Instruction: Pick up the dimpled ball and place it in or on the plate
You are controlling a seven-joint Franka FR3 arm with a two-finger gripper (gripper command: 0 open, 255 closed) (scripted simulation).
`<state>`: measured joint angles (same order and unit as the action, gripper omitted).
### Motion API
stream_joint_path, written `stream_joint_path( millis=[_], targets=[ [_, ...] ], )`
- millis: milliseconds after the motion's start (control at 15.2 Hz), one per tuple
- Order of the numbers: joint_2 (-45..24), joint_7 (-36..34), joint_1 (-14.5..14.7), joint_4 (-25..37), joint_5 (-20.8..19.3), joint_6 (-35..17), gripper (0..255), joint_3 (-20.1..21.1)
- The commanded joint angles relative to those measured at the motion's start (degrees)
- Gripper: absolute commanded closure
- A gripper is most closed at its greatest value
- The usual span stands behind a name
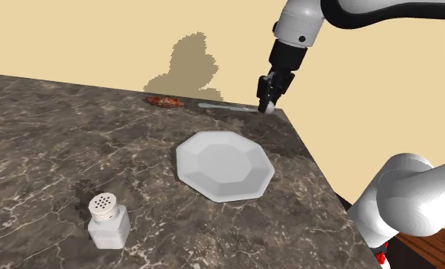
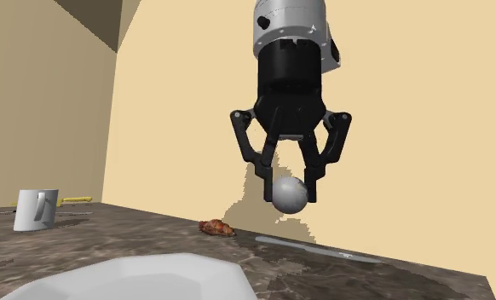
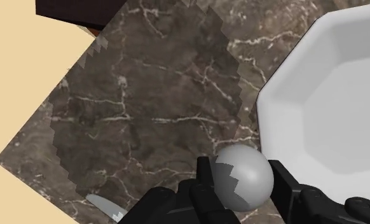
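A plain grey ball [image 2: 290, 195] hangs in the air, clasped between the black fingers of my gripper [image 2: 290, 193]. In the wrist view the ball [image 3: 243, 177] sits between both fingers, above the dark marble counter and just beside the rim of the white eight-sided plate [image 3: 285, 121]. In the shoulder view my gripper [image 1: 266, 104] hovers above the counter's far right corner, beyond the plate [image 1: 224, 165], with the ball [image 1: 267, 108] at its tips.
A white salt shaker [image 1: 107, 220] stands near the counter's front. A brown croissant [image 1: 163, 100] and a knife [image 1: 227, 107] lie along the far edge by the beige wall. A white mug [image 2: 36, 209] stands at the second exterior view's left.
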<state>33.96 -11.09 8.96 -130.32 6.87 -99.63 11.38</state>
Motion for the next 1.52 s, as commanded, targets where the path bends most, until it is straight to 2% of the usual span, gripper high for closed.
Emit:
stream_joint_path(
  millis=[0, 660, 1452],
  targets=[
    [-1.09, -3.13, 0.93, 0.90, 1.09, -0.45, 255, 2.60],
    [-9.49, -17.86, 3.85, 9.87, 3.38, -1.27, 255, 14.74],
    [-9.76, -17.68, 4.30, 0.93, 4.14, -10.50, 255, 15.98]
  ],
)
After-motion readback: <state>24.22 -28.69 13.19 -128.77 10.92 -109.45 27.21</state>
